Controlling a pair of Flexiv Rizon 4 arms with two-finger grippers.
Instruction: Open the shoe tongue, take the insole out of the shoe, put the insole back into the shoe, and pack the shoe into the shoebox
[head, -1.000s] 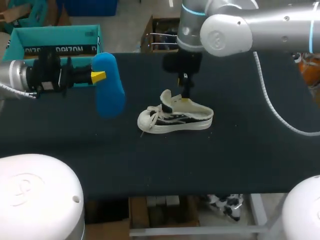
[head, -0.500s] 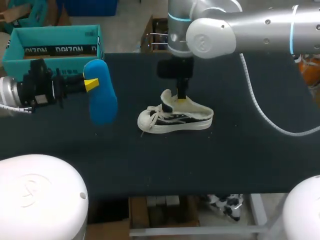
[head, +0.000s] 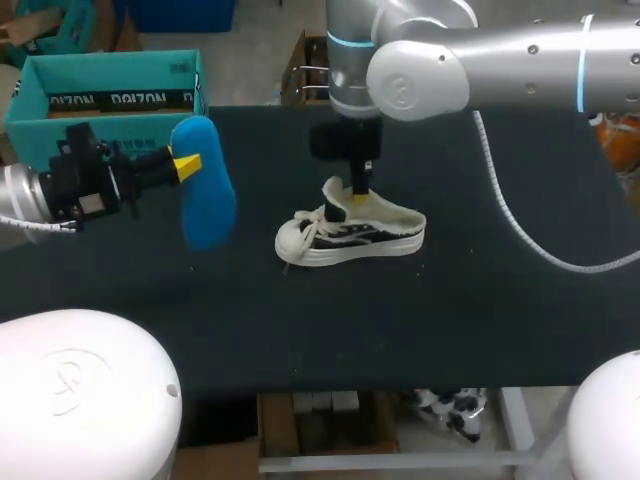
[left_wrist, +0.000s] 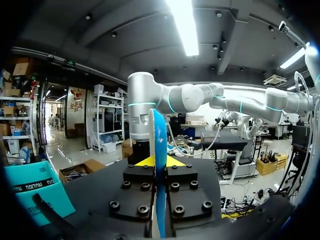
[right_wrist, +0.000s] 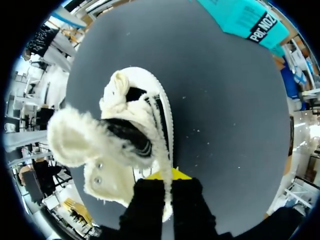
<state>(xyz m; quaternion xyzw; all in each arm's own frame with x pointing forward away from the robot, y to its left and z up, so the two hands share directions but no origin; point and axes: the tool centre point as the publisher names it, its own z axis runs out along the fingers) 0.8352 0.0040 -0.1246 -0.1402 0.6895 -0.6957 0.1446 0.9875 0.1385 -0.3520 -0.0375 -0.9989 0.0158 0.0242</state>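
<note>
The teal shoebox (head: 120, 72) stands at the far left corner of the worktop (head: 480, 290). Its near wall is partly hidden behind my left arm (head: 40, 190). In the left wrist view only one corner of it shows, low beside the fingers. The blue insole (head: 205, 195) is in the air just right of the box and well left of the shoe (head: 355, 232), broad face to the head camera. From the wrist it is seen edge-on (left_wrist: 160, 150), a thin blue strip that blocks the middle of that view. The white and black shoe lies on its sole near the middle of the worktop, toe to the left, with its fleecy tongue (right_wrist: 75, 140) pulled out and up. My right arm (head: 520, 60) comes in from the right and stands over the shoe's opening.

My left jaws are clamped on the insole's upper end, one yellow fingertip (head: 186, 163) showing against the blue. My right jaws stand nearly together, pinching the fleecy rim of the shoe's opening. The rim runs as a narrow white strip between the two dark fingers.
</note>
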